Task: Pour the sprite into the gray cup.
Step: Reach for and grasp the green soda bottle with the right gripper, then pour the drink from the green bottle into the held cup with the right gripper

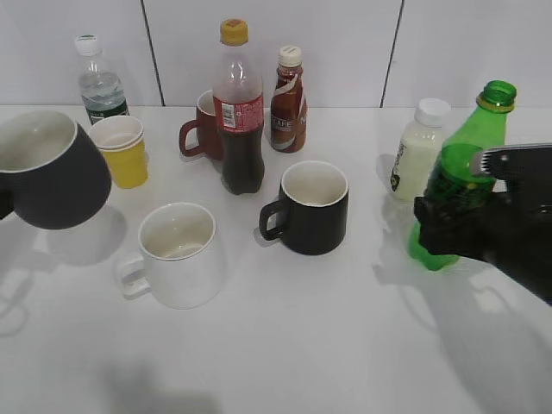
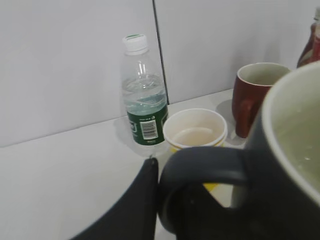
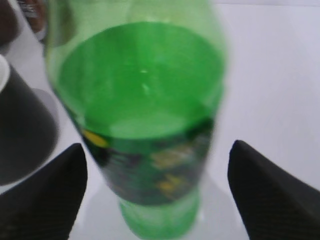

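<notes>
The gray cup point(image 1: 47, 172) hangs tilted above the table at the far left, white inside showing. My left gripper point(image 2: 167, 185) is shut on its loop handle point(image 2: 205, 162), and the cup body point(image 2: 280, 165) fills the right of the left wrist view. The sprite point(image 1: 461, 177), a green bottle with a green cap, stands on the table at the right. My right gripper point(image 3: 157, 192) is open with one finger on either side of the sprite's label point(image 3: 150, 165), apart from it. In the exterior view the right gripper point(image 1: 457, 226) is level with the bottle's lower half.
A white mug point(image 1: 177, 254) and a black mug point(image 1: 312, 207) stand mid-table. Behind them are a cola bottle point(image 1: 239, 108), a red-brown mug point(image 1: 203, 129), a coffee bottle point(image 1: 289, 88), a water bottle point(image 1: 102, 86) and stacked yellow cups point(image 1: 121, 151). A white bottle point(image 1: 418, 151) stands beside the sprite.
</notes>
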`<action>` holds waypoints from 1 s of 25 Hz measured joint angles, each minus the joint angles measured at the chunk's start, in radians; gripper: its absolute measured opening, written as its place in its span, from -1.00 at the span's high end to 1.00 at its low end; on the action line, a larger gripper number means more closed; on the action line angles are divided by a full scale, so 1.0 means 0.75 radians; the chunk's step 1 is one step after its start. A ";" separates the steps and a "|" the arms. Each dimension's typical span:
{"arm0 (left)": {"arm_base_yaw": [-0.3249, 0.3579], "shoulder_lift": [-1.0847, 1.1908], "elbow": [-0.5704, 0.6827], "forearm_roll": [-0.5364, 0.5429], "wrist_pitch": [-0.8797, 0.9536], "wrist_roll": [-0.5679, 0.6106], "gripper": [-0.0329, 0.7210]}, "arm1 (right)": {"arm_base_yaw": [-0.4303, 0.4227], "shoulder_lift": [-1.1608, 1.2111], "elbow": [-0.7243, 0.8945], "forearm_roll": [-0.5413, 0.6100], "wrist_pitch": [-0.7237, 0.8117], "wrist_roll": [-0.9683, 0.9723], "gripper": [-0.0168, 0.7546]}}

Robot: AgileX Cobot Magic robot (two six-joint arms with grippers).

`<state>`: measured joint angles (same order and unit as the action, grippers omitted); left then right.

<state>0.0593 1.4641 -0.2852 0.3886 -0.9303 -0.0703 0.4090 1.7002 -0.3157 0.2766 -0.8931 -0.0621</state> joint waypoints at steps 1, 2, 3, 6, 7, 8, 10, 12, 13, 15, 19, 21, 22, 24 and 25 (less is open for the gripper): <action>0.000 0.000 0.000 0.008 -0.003 0.000 0.77 | 0.000 0.047 -0.019 -0.004 -0.028 0.010 -0.68; -0.001 0.000 0.000 0.019 -0.004 0.000 0.77 | 0.000 0.090 -0.032 -0.002 -0.066 0.014 -0.62; -0.005 0.000 0.000 0.023 -0.004 -0.001 0.77 | 0.000 0.125 -0.045 0.006 -0.100 0.014 -0.51; -0.039 -0.003 0.000 0.024 -0.004 -0.001 0.77 | 0.001 0.157 -0.053 0.029 -0.156 -0.019 0.02; -0.061 -0.012 0.000 0.024 0.003 -0.002 0.77 | 0.001 0.155 -0.053 0.033 -0.158 -0.042 0.03; -0.087 -0.026 0.000 0.024 0.017 -0.002 0.77 | 0.001 0.142 -0.053 0.038 -0.147 -0.068 0.03; -0.153 -0.078 -0.005 0.024 0.086 -0.005 0.77 | 0.009 0.077 -0.053 0.042 -0.052 -0.154 0.03; -0.251 -0.140 -0.037 0.023 0.229 -0.011 0.77 | 0.037 -0.021 -0.056 0.058 0.060 -0.292 0.03; -0.309 -0.172 -0.061 0.023 0.326 -0.019 0.77 | 0.058 -0.080 -0.068 0.086 0.153 -0.394 0.03; -0.424 -0.212 -0.137 0.023 0.521 -0.049 0.77 | 0.106 -0.175 -0.111 0.195 0.289 -0.631 0.03; -0.661 -0.226 -0.290 0.004 0.852 -0.077 0.77 | 0.220 -0.302 -0.229 0.546 0.411 -1.226 0.03; -0.754 -0.226 -0.344 -0.025 0.927 -0.080 0.77 | 0.292 -0.325 -0.299 0.739 0.409 -1.571 0.03; -0.794 -0.224 -0.374 -0.037 0.947 -0.080 0.77 | 0.337 -0.329 -0.345 0.845 0.407 -1.759 0.03; -0.852 -0.205 -0.428 -0.064 0.982 -0.084 0.77 | 0.395 -0.329 -0.405 0.940 0.406 -1.975 0.03; -0.877 -0.190 -0.456 -0.073 1.005 -0.085 0.77 | 0.421 -0.329 -0.430 0.961 0.399 -2.063 0.03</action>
<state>-0.5985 1.3213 -0.6269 0.3338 -0.1766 -0.1342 0.7248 1.4533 -0.6379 0.9974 -0.5937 -1.6094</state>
